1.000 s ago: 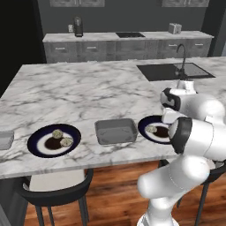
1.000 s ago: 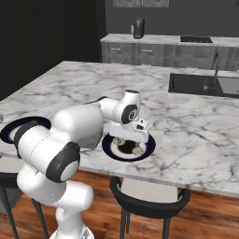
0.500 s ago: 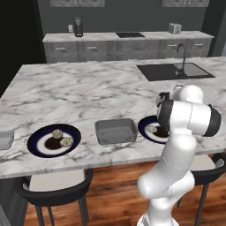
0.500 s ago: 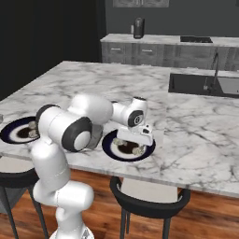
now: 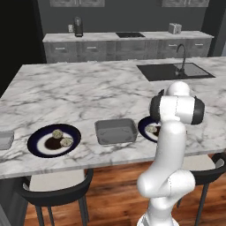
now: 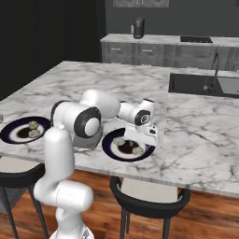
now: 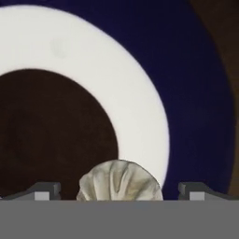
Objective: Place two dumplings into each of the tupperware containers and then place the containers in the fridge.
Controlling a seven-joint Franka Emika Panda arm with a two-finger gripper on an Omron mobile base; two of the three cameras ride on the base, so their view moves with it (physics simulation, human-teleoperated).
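Note:
A dark blue plate (image 6: 110,145) with a white ring and brown sauce holds two dumplings (image 6: 119,141) near the counter's front edge. My gripper (image 6: 141,140) hangs low over it, open. In the hand view a pale folded dumpling (image 7: 119,181) sits between the spread fingertips (image 7: 44,191), which do not touch it. One grey tupperware container (image 5: 115,131) lies just left of this plate (image 5: 145,126). A second container (image 5: 5,140) shows at the left edge. Another plate (image 5: 37,137) carries two more dumplings (image 5: 57,133). The fridge is out of view.
A black sink with a faucet (image 5: 181,57) is set into the marble island at the back right. Dark stools (image 6: 149,196) stand under the front edge. A back counter (image 5: 123,42) holds small appliances.
The arm's elbow has swung round, and my gripper has moved a little right and down, closer over the plate. The jaws have stayed open.

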